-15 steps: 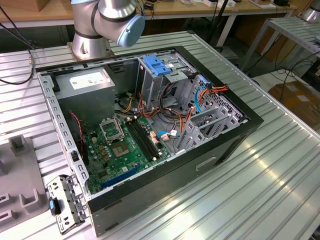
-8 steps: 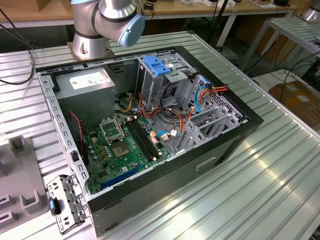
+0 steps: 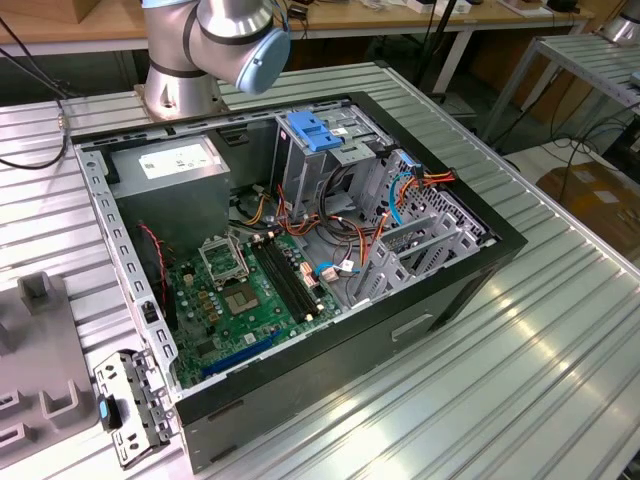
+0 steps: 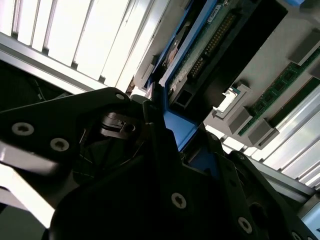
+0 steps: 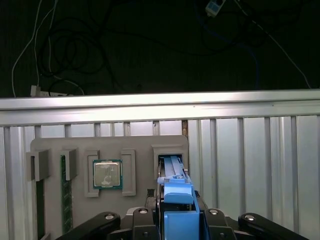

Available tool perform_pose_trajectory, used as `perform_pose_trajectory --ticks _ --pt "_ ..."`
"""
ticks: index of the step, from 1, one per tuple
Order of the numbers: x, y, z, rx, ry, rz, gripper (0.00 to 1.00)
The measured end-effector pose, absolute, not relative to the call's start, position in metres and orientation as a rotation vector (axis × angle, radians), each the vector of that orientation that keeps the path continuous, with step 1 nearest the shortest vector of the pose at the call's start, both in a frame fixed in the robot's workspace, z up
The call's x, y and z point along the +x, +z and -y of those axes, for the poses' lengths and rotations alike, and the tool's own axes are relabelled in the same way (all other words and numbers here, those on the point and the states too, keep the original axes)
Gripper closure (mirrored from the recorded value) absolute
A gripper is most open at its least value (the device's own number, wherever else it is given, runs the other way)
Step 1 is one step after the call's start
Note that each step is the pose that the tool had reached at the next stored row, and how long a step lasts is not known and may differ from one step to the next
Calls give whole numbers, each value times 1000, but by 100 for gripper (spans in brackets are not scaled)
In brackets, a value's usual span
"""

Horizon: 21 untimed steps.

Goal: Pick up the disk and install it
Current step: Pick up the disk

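Note:
In the first wrist view the disk [image 5: 177, 196] stands on edge in a slot of a grey holder plate [image 5: 135, 146], its blue plastic rail facing the camera. My gripper [image 5: 179, 216] is down over it, with a black finger pressed to each side of the blue rail. The second wrist view shows the disk [image 4: 200, 50] from below: its green circuit board and blue rail run into the black gripper [image 4: 177, 132]. In the exterior view the open computer case [image 3: 300, 250] lies on the table, with the arm's base [image 3: 215, 40] behind it.
The holder plate also carries a processor chip [image 5: 107, 174] and a memory stick [image 5: 64, 190]. Inside the case are a blue ribbed bracket [image 3: 312, 132] on the drive cage, a grey power supply box [image 3: 170, 175], the green mainboard [image 3: 240, 290] and loose cables. The ribbed aluminium table [image 3: 500, 380] surrounds the case.

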<state>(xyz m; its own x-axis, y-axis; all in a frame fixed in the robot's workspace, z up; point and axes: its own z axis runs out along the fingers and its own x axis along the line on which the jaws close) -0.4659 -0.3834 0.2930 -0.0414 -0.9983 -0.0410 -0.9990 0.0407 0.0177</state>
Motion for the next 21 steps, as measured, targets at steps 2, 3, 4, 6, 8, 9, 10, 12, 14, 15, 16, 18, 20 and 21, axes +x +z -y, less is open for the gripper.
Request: perform_pose_trajectory --ticks 2,3,4,6,8,9,10,12,14,15,16,18,20,21 --pt "-466 293 384 -2163 64 -2254 63" --pt "-466 293 383 -2164 63 -2254 63" --pt "-466 293 383 -2164 62 -2254 63" --pt "-466 293 381 -2165 61 -2255 63" --pt "-466 293 379 -2165 59 -2256 63" --pt "-466 293 378 -2165 59 -2256 63" --pt "-466 293 378 -2165 59 -2256 63" --pt "-466 293 377 -2165 59 -2256 63" --pt "-466 293 377 -2165 59 -2256 63" --pt "-466 293 377 -2165 59 -2256 63" --pt "-466 293 377 -2165 59 -2256 63" --pt "-466 293 377 -2165 59 -2256 63" --pt "-466 293 377 -2165 59 -2256 63" --pt "-466 293 377 -2165 59 -2256 63"
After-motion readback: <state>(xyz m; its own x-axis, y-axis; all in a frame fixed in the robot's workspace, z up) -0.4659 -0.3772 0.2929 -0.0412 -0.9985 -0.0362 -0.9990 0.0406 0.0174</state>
